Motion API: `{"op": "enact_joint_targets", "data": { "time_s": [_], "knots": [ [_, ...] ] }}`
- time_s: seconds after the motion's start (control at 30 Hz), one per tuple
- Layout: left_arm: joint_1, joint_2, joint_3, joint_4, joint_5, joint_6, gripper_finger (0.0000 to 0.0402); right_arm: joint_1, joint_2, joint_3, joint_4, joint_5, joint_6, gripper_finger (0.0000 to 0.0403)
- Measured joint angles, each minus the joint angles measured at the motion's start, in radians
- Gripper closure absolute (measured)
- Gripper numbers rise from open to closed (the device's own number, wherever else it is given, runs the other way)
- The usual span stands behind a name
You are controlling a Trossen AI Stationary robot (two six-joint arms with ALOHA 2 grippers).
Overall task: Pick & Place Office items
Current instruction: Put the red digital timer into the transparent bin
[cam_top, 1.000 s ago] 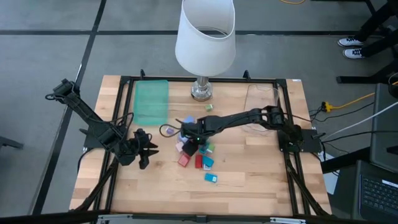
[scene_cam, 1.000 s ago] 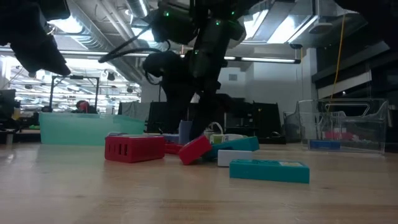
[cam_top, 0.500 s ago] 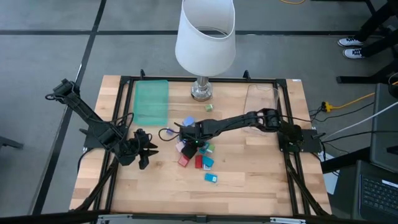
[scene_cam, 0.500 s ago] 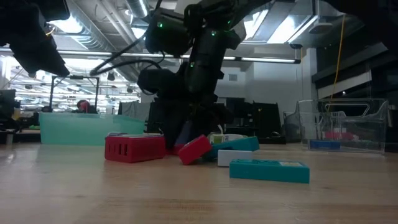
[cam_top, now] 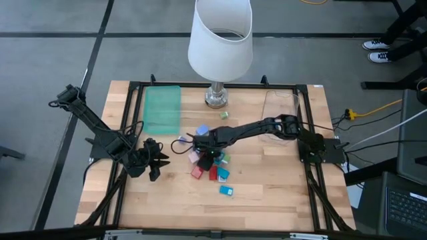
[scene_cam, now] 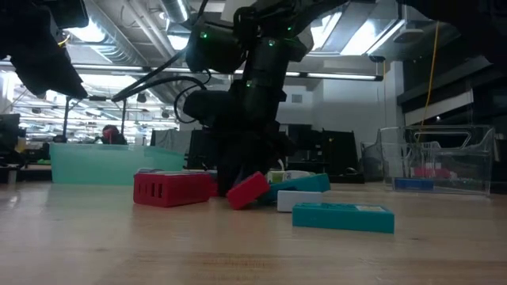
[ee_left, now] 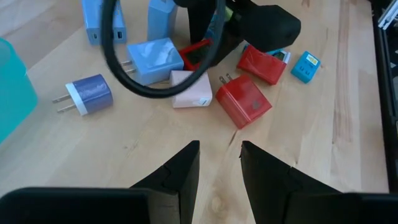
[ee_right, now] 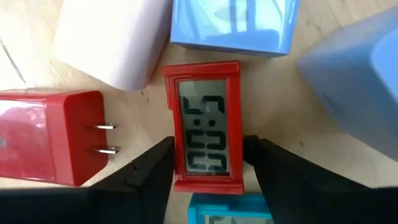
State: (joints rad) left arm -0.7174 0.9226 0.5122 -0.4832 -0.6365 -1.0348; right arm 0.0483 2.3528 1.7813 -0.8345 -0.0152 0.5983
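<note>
High view: we see the right gripper (cam_top: 203, 142) reached across to the cluster of office items (cam_top: 212, 163) at the table's middle, while the left gripper (cam_top: 155, 163) waits just left of the heap, over bare wood; the green tray (cam_top: 163, 109) lies at the far left and the lamp (cam_top: 220, 40) stands at the far edge. Low view: the right arm comes down into the pile behind a red plug block (scene_cam: 173, 188) and a tilted red piece (scene_cam: 248, 190), with a teal piece (scene_cam: 343, 216) nearer the camera. Left wrist view: the left gripper (ee_left: 219, 155) has its fingers parted with nothing between them, and the heap lies ahead of it. Right wrist view: the right gripper (ee_right: 208, 163) straddles a red digital clock (ee_right: 204, 134) — one finger on each long side, the clock's long axis running straight out from the jaws. The fingers stand close to its edges, but we cannot tell whether they already pinch it. We judge the right arm the nearer one, needing only to close — the neighbouring red plug (ee_right: 46, 137) and blue blocks (ee_right: 234, 23) crowd the grasp.
</note>
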Motion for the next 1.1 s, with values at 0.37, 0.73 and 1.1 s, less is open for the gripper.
{"op": "enact_joint_targets", "data": {
  "time_s": [0.37, 0.73, 1.1],
  "knots": [
    [0.0, 0.0, 0.0, 0.0, -0.001, 0.0, 0.0288, -0.002, 0.006, 0.027, -0.021, -0.01, 0.013, 0.0257],
    [0.0, 0.0, 0.0, 0.0, -0.063, 0.0, 0.0288, 0.003, 0.025, 0.345, -0.369, 0.065, 0.026, 0.0257],
    [0.0, 0.0, 0.0, 0.013, -0.13, -0.003, 0.0288, 0.048, -0.139, 0.532, -0.618, 0.104, 0.082, 0.0259]
  ]
}}
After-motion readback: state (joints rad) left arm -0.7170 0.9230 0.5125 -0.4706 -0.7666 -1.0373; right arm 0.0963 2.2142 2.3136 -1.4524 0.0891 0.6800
